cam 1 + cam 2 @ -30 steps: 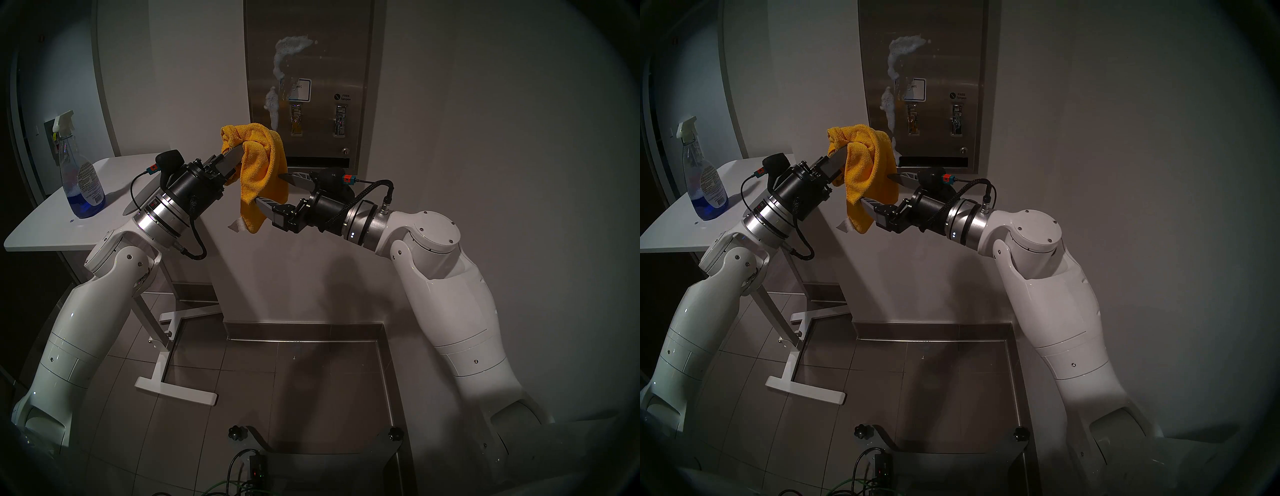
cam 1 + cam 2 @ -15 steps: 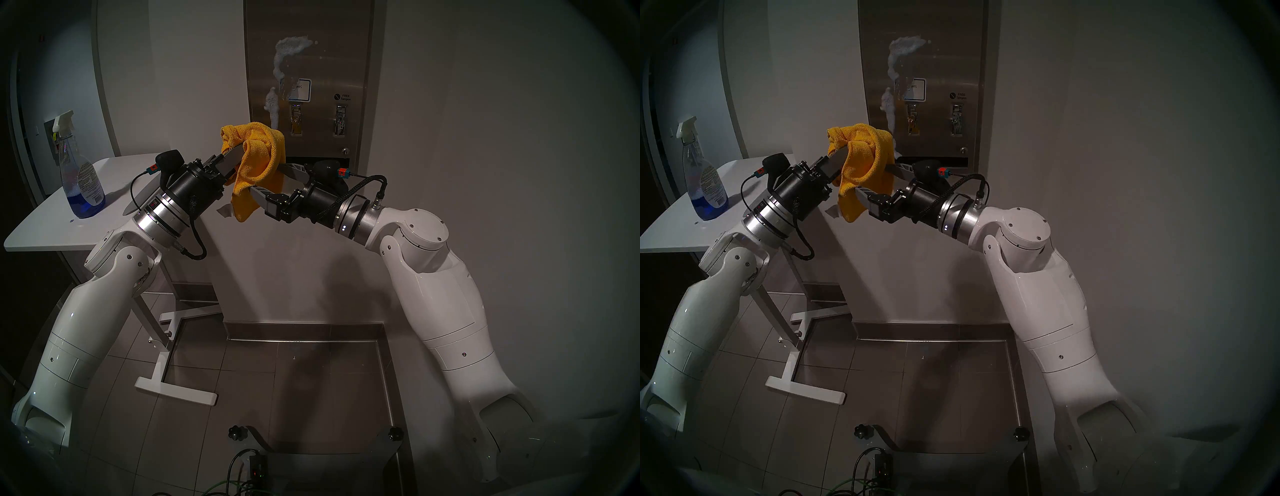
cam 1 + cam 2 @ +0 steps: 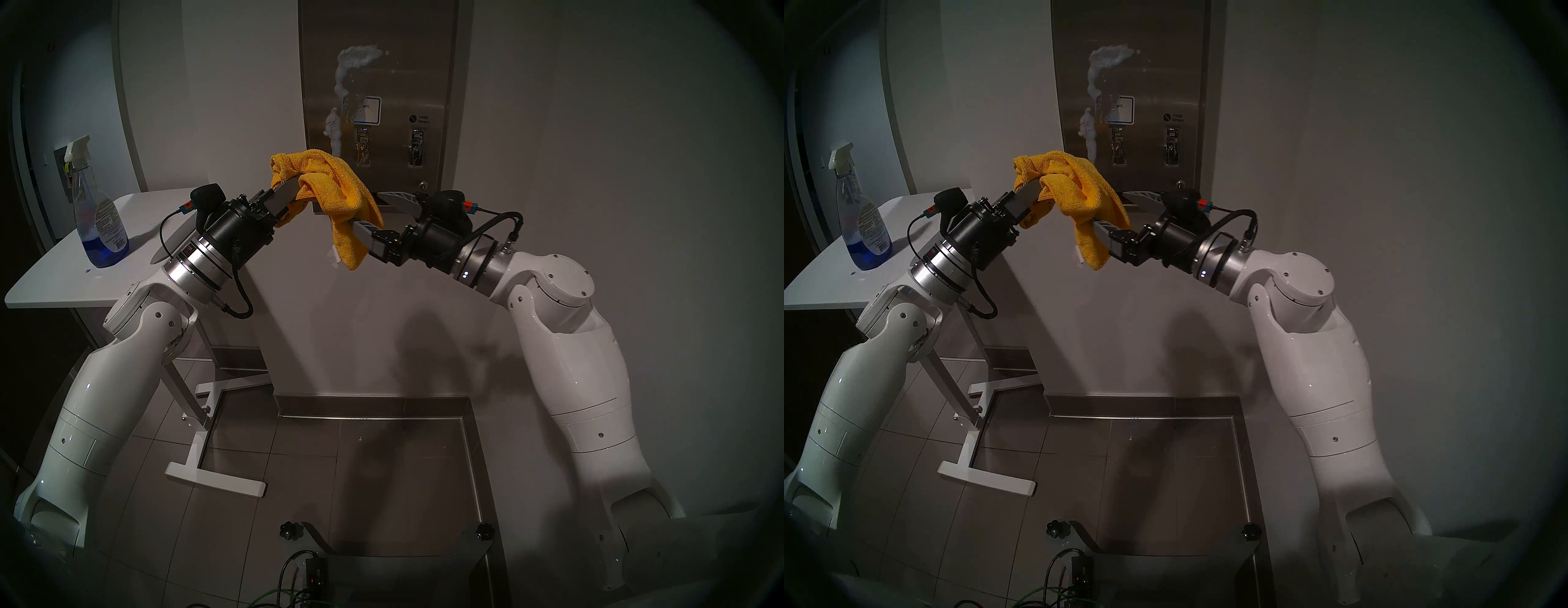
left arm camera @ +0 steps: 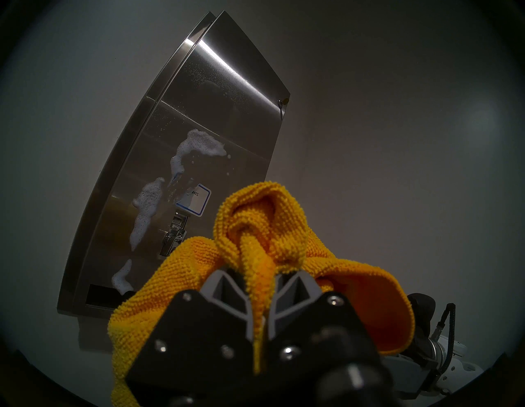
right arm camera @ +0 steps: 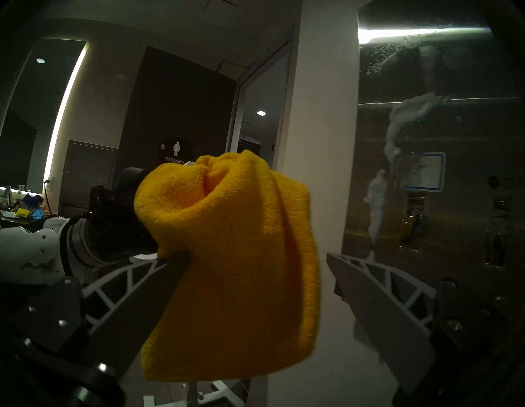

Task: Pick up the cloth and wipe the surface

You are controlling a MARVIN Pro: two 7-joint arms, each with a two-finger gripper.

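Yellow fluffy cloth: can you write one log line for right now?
left gripper: shut on mustard-yellow microfibre cloth | right gripper: open, cloth draped over one finger | foamy steel dispenser panel: unwiped

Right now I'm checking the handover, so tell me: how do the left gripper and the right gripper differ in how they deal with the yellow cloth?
The left gripper is shut, pinching a fold of the cloth; the right gripper stands wide open with the cloth draped over one finger, not clamped. The left gripper angles up toward the steel panel; the right gripper lies closer to level, pointing toward the left one. Both touch the cloth in front of the panel.
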